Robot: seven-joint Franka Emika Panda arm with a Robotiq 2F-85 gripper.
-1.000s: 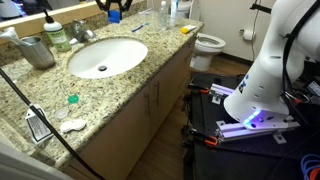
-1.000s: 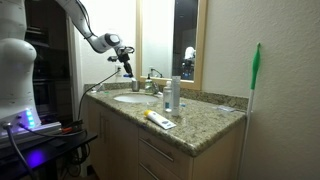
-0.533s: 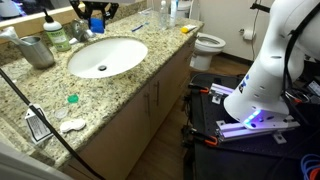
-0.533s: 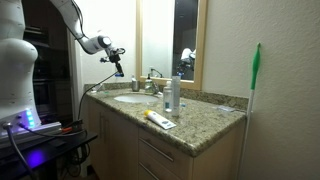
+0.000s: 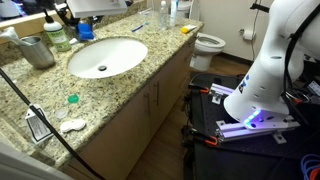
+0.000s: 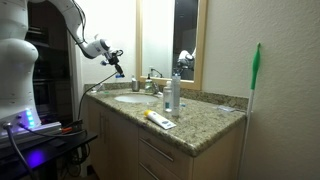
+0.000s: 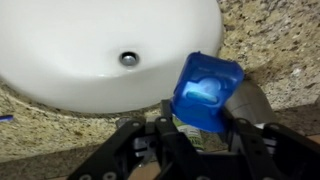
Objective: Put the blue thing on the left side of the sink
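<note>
**Desk ed.:** Where's the blue thing?

**Photog.:** Wrist view: the tool (image 7: 200, 128) is clamped on the blue thing (image 7: 207, 92), a finger on each side. It's held above the sink (image 7: 70, 70) rim, approx. 4 o'clock from the drain (image 7: 128, 58).

**Desk ed.:** Pointing which way?

**Photog.:** The pale top face tips toward 1 o'clock. The long axis is foreshortened, so can't tell. The lower end is hidden betw. the fingers. There's a grey blur at its 3 o'clock, unidentifiable.

**Desk ed.:** Wider shots?

**Photog.:** In an exterior view the tool (image 6: 117, 68) is tiny, w/ a blue speck, up off the counter (image 6: 205, 118).
</note>
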